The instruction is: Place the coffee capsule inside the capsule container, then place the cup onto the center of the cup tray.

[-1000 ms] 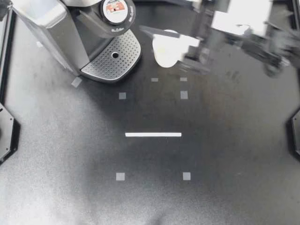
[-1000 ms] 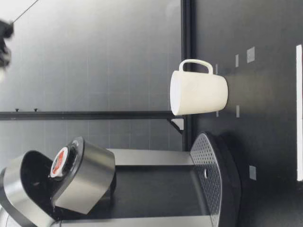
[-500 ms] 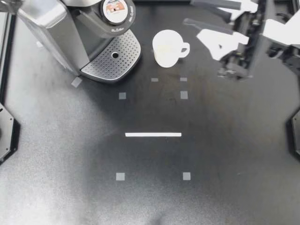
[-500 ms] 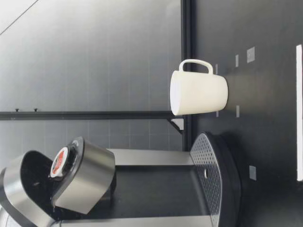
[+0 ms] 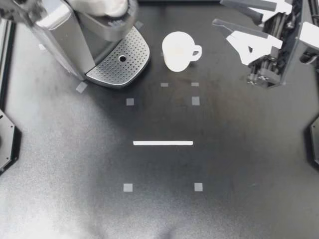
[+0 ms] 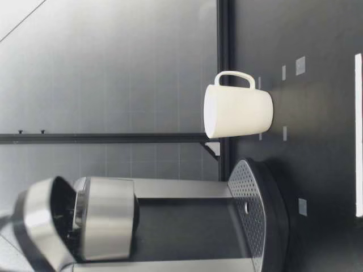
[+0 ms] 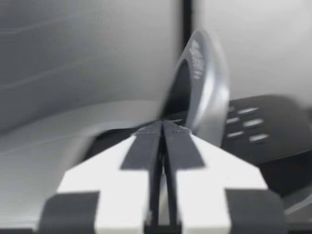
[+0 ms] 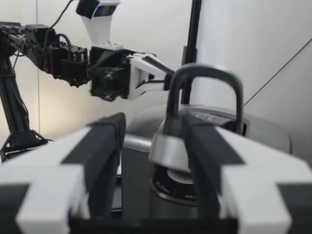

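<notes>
- Print runs along the rim of the lid in the left wrist view, too blurred to read. The capsule has a reddish label, which I cannot read either.
- Left gripper is a blur over the head of the machine. Its fingers are pressed together with nothing between them, tips against the lid.
- Lid has swung down since half a second ago. Then it stood wide and the capsule's label faced the top camera. Now it leans close over the container and hides the capsule from above.
- Capsule sits in the container, seen under the lid in the right wrist view.
- Tray, perforated, lies at the machine's foot.
- Cup stands upright on the table just beside the tray, not on it. Its handle points toward my right arm, and it has not moved.
- Tape strip and small tape squares mark the table, with no writing on them.
- Right gripper hangs apart from the cup, jaws spread wide and empty. It has drawn a little farther from the cup.
</notes>
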Robot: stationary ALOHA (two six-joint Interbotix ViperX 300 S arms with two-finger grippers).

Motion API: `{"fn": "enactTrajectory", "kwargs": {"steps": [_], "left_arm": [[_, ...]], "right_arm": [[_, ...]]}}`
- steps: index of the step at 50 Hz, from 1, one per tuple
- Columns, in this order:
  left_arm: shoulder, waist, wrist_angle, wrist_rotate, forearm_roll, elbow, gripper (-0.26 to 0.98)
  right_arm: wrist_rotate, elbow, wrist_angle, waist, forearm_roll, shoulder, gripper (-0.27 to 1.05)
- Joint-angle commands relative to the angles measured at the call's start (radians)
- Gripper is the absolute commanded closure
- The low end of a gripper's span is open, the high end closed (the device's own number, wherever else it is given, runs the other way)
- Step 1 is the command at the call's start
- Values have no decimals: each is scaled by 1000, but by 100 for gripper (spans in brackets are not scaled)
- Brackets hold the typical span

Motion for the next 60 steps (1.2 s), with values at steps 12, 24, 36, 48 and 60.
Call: {"fn": "enactTrajectory", "kwargs": {"steps": [12, 24, 36, 48, 60], "left_arm": [[32, -5, -178, -37, 3, -74, 67], [112, -29, -250, -44, 3, -107, 67], [161, -77, -247, -46, -5, -104, 67], [187, -83, -247, -46, -34, -97, 67], [207, -81, -245, -43, -37, -104, 67]], "right_arm": [[3, -3, -21, 5, 0, -25, 26], [25, 6, -21, 3, -2, -29, 26], [29, 9, -23, 5, -3, -32, 26], [35, 15, -21, 3, -3, -40, 26], [41, 17, -17, 5, -3, -43, 26]]}}
